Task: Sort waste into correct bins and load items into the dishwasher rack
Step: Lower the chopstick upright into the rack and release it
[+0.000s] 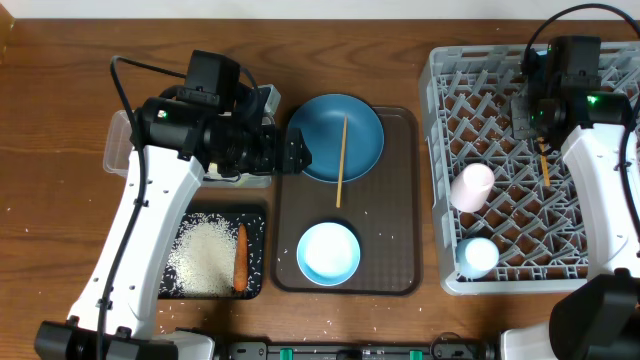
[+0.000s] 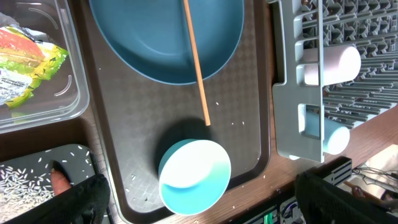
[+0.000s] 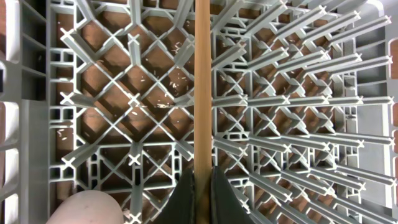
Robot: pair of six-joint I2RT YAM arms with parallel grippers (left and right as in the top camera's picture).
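Observation:
My right gripper is shut on one wooden chopstick and holds it over the grey dishwasher rack, also seen from overhead. The pink cup and light blue cup lie in the rack. The second chopstick lies across the dark blue plate. The light blue bowl sits in front of it. My left gripper is open and empty above the plate's left edge. The yellow-green wrapper lies in the clear tub. Rice and the carrot lie in the black tray. The white paper is hidden.
The plate and bowl stand on a dark brown serving tray between the bins and the rack. Loose rice grains are scattered on that tray and on the wooden table near the front edge. My left arm covers most of the clear tub from overhead.

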